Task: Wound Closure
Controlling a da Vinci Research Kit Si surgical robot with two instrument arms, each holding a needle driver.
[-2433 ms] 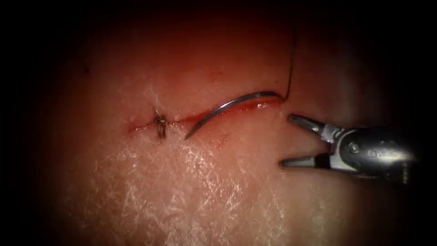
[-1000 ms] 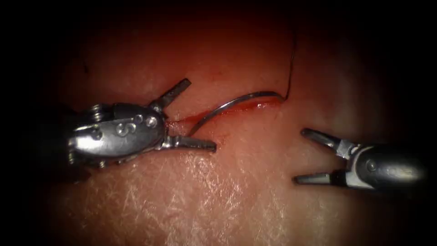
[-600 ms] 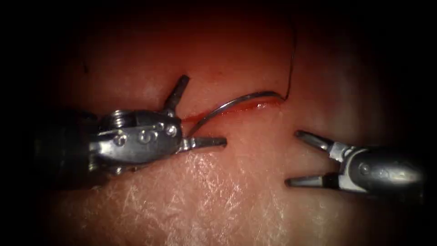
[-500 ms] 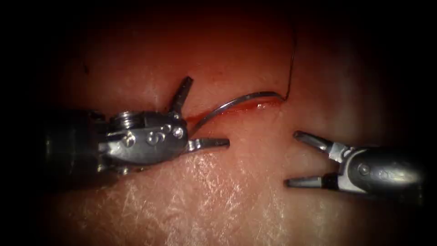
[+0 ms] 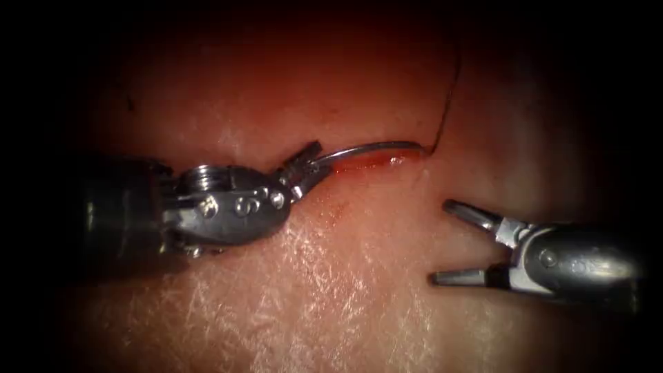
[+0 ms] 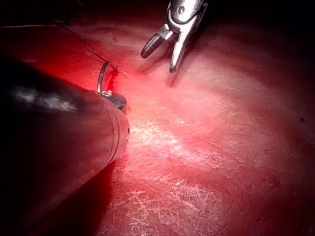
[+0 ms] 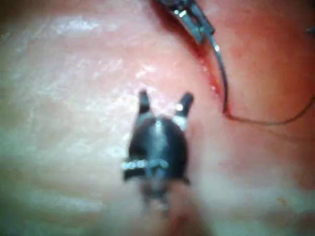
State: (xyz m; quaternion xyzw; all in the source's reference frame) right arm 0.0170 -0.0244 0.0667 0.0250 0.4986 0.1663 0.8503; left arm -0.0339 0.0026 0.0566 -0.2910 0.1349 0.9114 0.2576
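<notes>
Left tool (image 5: 309, 160) has its jaws closed on the needle (image 5: 373, 147) near the pointed end; the needle lies along the cut (image 5: 376, 162). Thread (image 5: 447, 103) rises toward 12 o'clock. Right tool (image 5: 449, 242), at 4 o'clock, is wide open, empty.

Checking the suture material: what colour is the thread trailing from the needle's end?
Dark, near black. The thread shows best in the endoscope view, running up from the needle.

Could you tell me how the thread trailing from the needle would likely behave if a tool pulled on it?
The thread looks thin and bends sideways off the needle's end, so it is probably limp. The left tool holds the needle, so a pull would likely tug against that grip. The right tool holds nothing.
</notes>
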